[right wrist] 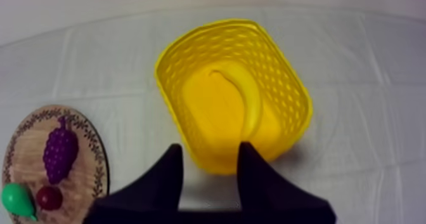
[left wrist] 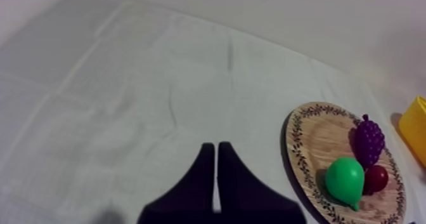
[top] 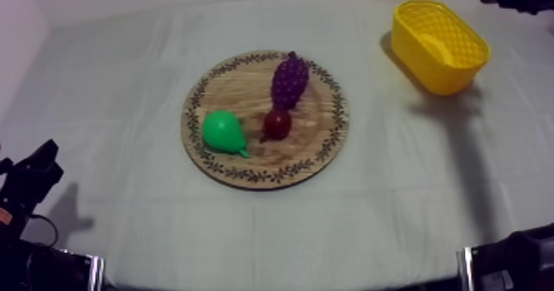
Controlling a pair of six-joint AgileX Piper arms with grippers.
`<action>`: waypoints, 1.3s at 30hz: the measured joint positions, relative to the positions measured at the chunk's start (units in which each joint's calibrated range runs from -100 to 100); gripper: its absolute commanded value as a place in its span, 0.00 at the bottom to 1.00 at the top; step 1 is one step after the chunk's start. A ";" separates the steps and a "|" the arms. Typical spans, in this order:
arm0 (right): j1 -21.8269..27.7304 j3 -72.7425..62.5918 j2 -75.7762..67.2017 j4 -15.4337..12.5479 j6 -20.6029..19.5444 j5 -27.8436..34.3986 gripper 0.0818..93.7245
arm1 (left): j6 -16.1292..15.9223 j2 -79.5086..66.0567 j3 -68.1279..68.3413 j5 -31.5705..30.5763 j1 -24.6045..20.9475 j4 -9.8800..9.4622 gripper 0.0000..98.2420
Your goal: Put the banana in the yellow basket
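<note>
Left gripper [left wrist: 215,149]: fingers pressed together in a narrow wedge, holding nothing. Parked low at the left side of the table [top: 115,72], over bare cloth, well apart from the board.

Board [top: 239,80]: round, wooden, patterned rim, mid-table. Carrying a pear [top: 223,132], green, on its left half; a small red fruit [top: 277,124] just beside the pear; a bunch of grapes [top: 289,79], purple, touching the red fruit on the far side. No banana on it.

Basket [top: 449,76]: yellow, far right of the table, well apart from the board.

Banana [right wrist: 248,99]: lying flat on the basket floor, long axis along the basket's length, curved close to one long wall.

Right gripper [right wrist: 210,148]: fingers wide apart, nothing between them, hanging above the near end of the basket. Banana ahead of and below the fingers, near tip roughly in line with one finger, touching neither.

Judgement: placing done, by the look of it. Right arm nearer by far. Coming move probably a plain swing back to its rest pose, no grasp needed.
</note>
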 measured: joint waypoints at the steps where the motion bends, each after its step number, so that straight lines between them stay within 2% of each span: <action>1: -0.16 2.09 -2.68 0.21 0.00 -0.38 0.16 | 0.00 0.00 0.00 0.00 0.00 0.00 0.00; 6: -0.24 11.76 -14.85 0.21 0.36 -2.76 0.08 | 0.00 0.00 0.00 0.00 0.00 0.00 0.00; 11: -0.66 23.30 -25.89 0.33 0.12 -8.01 0.04 | -0.03 0.00 0.00 0.00 0.00 0.00 0.00; 16: -1.23 36.31 -36.91 -0.04 0.56 -15.97 0.01 | -0.03 0.00 0.00 0.00 0.00 0.00 0.00; 21: -1.29 50.24 -47.31 -0.62 1.45 -19.85 0.01 | -0.03 0.00 0.00 -0.07 0.00 0.00 0.00; 31: -2.81 68.02 -59.96 0.86 -0.20 -18.91 0.00 | -0.03 0.00 0.00 0.00 0.00 0.00 0.00; 39: -1.99 70.19 -67.68 0.14 -3.14 -16.76 0.00 | -0.03 0.00 0.00 0.00 0.00 0.00 0.00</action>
